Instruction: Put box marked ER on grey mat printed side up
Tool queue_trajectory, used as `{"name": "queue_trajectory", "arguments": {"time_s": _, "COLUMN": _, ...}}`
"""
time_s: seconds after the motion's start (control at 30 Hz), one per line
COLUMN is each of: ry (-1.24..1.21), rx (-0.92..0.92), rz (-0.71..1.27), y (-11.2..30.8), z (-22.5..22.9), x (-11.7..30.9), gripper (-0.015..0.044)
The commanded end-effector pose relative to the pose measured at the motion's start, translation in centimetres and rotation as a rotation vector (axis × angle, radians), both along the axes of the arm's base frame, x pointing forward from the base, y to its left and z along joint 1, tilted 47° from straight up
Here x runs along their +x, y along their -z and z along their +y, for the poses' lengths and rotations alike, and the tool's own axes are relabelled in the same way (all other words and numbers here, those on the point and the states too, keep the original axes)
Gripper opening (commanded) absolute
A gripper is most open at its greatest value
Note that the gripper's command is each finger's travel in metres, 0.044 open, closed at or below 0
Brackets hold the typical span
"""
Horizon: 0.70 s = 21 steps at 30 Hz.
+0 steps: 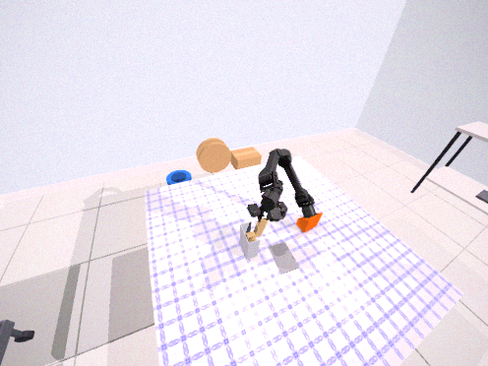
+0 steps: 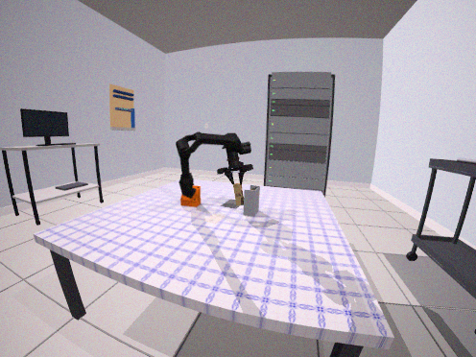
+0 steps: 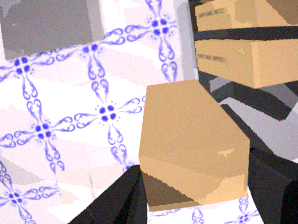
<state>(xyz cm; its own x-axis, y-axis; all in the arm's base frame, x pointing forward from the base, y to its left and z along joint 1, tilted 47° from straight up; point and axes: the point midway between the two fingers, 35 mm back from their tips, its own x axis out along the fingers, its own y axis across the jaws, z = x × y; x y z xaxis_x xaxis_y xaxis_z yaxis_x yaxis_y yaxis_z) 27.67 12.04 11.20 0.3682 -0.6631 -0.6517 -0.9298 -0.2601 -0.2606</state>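
Observation:
My gripper [image 1: 262, 220] [image 2: 237, 183] [image 3: 194, 167] is shut on a tan box [image 1: 261, 227] [image 2: 238, 195] [image 3: 195, 120], which hangs tilted in the top view, beside the grey bin [image 1: 250, 249] [image 2: 250, 203] [image 3: 186, 50]. No printed code is readable on the faces in view. Two other tan boxes [image 3: 225, 15] [image 3: 230, 60] stand in the bin, with small dark marks and a dark gap between them. The grey mat [image 1: 288, 264] [image 3: 50, 27] lies beside the bin with no box on it, partly shaded. Whether the held box touches the bin cannot be told.
The arm's orange base [image 1: 309, 222] [image 2: 190, 198] stands on the checked tablecloth, on the mat's other side from the bin. A blue ring [image 1: 178, 177], a round tan object [image 1: 213, 154] and a tan block [image 1: 246, 157] are beyond the table's far edge.

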Motion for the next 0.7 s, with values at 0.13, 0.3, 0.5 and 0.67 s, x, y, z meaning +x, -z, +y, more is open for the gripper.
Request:
{"name": "queue_trajectory", "arguments": {"time_s": 0.13, "ry": -0.002, "rx": -0.003, "rz": -0.002, "y": -0.4, "z": 0.1, "x": 1.2, "gripper": 0.0151}}
{"name": "queue_trajectory", "arguments": {"time_s": 0.3, "ry": -0.001, "rx": -0.003, "rz": -0.002, "y": -0.5, "z": 0.2, "x": 2.0, "gripper": 0.0151}}
{"name": "queue_trajectory", "arguments": {"time_s": 0.5, "ry": 0.0, "rx": -0.003, "rz": -0.002, "y": -0.7, "z": 0.3, "x": 3.0, "gripper": 0.0151}}
{"name": "queue_trajectory", "arguments": {"time_s": 0.67, "ry": 0.001, "rx": -0.003, "rz": -0.002, "y": -0.8, "z": 0.4, "x": 3.8, "gripper": 0.0151}}
